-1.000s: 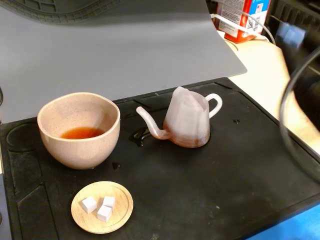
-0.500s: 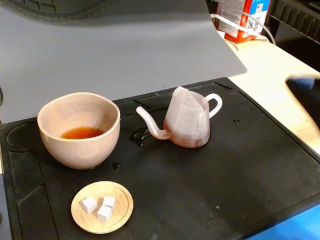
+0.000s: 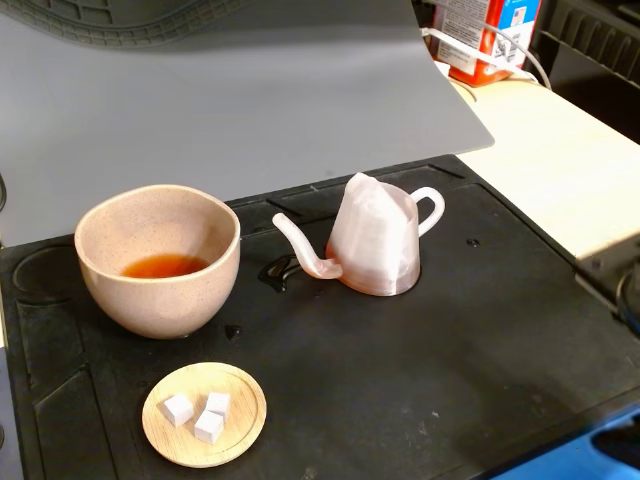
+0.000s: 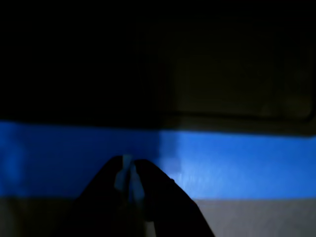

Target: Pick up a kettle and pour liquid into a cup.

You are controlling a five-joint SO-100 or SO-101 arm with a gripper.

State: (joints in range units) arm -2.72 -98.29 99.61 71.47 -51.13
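Thin translucent plastic, the kettle looks light but slick, so I would grip its loop handle; the gripper jaws are closed, empty.

Black mat bears kettle, cup, saucer, seemingly wet.

The translucent pinkish-white printed conical kettle has a darker pink base. The rounded beige-pink speckled ceramic cup holds reddish-brown clear liquid. The round light wooden saucer carries white cubes. The moulded rubber mat is black, the flat sheet behind it grey, the bench pale cream. In the wrist view a bright blue band crosses dark surroundings.
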